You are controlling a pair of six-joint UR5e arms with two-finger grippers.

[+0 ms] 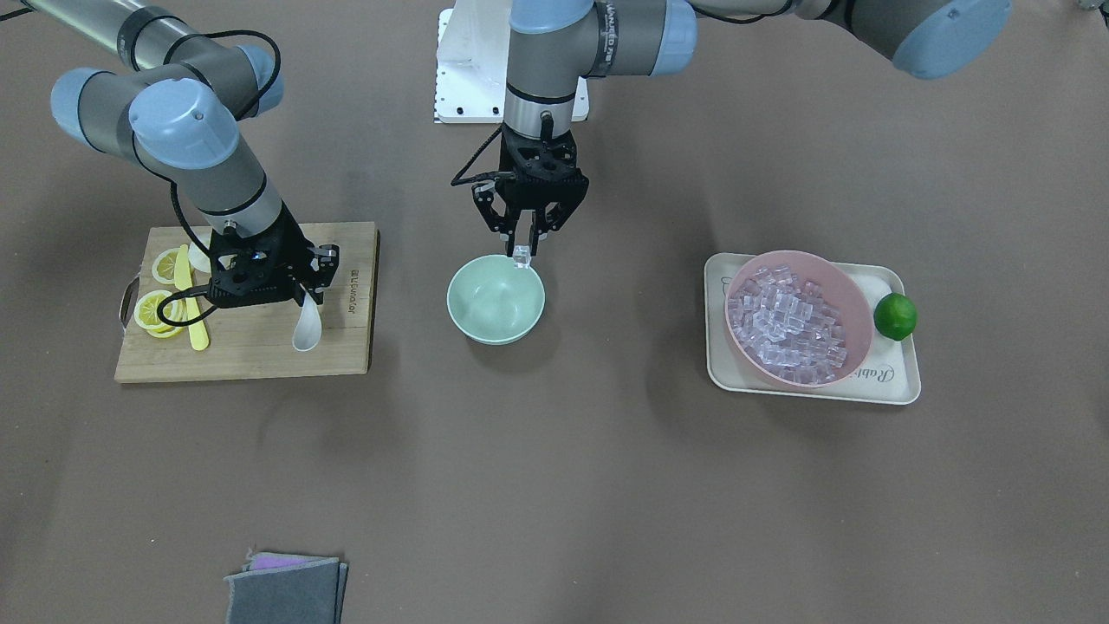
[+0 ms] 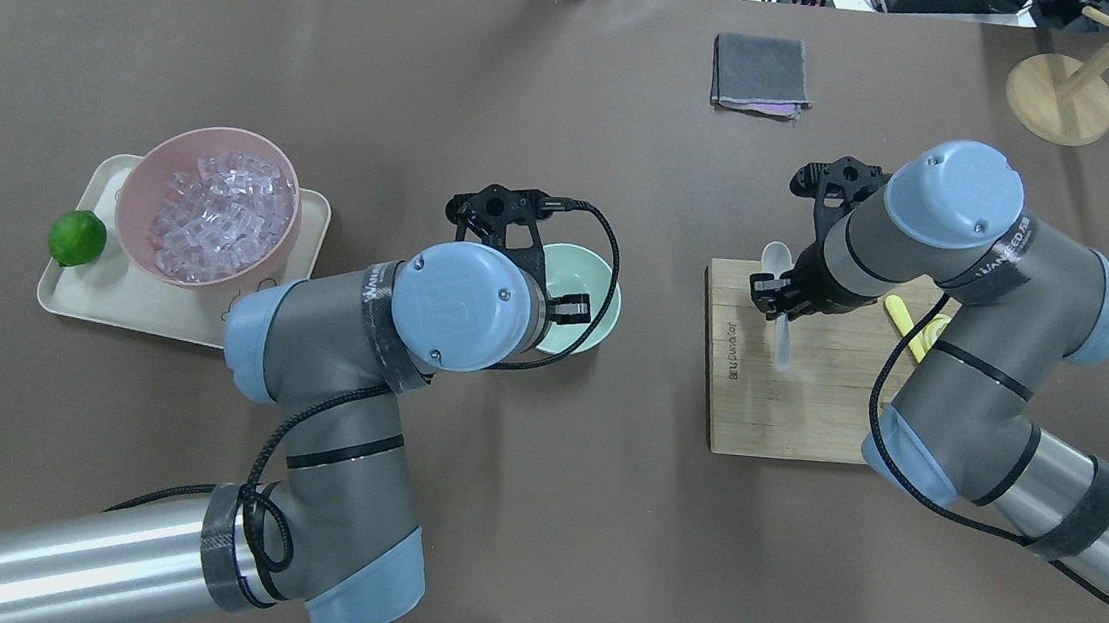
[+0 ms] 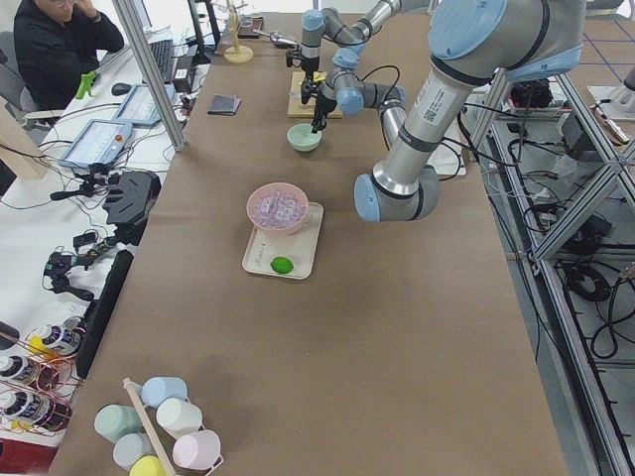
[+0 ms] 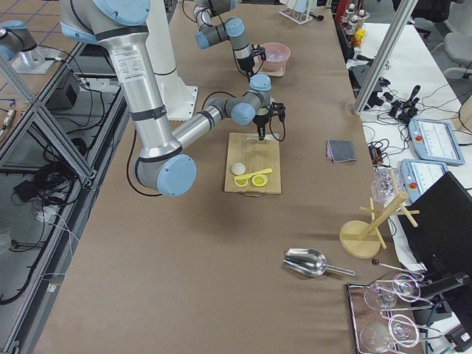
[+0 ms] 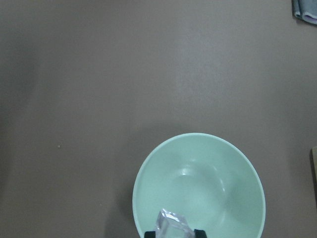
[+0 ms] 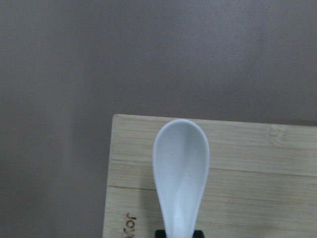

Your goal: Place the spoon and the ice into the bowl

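The mint-green bowl [image 1: 496, 299] stands empty at the table's middle. My left gripper [image 1: 522, 247] is shut on one clear ice cube [image 1: 521, 254] just above the bowl's robot-side rim. In the left wrist view the cube [image 5: 172, 225] sits over the bowl [image 5: 208, 183]. The ice heap [image 1: 784, 325] fills the pink bowl [image 1: 856, 308]. My right gripper [image 1: 310, 295] is shut on the handle of the white spoon [image 1: 305, 334] over the cutting board [image 1: 260, 351]. The scoop [image 6: 181, 158] points away from the robot. Whether it touches the board I cannot tell.
The pink bowl stands on a cream tray [image 1: 901, 381] beside a lime [image 1: 895, 316]. A yellow knife [image 1: 195, 325] and lemon slices [image 1: 154, 308] lie on the board to the right of my right gripper. A grey cloth [image 1: 286, 589] lies at the operators' edge.
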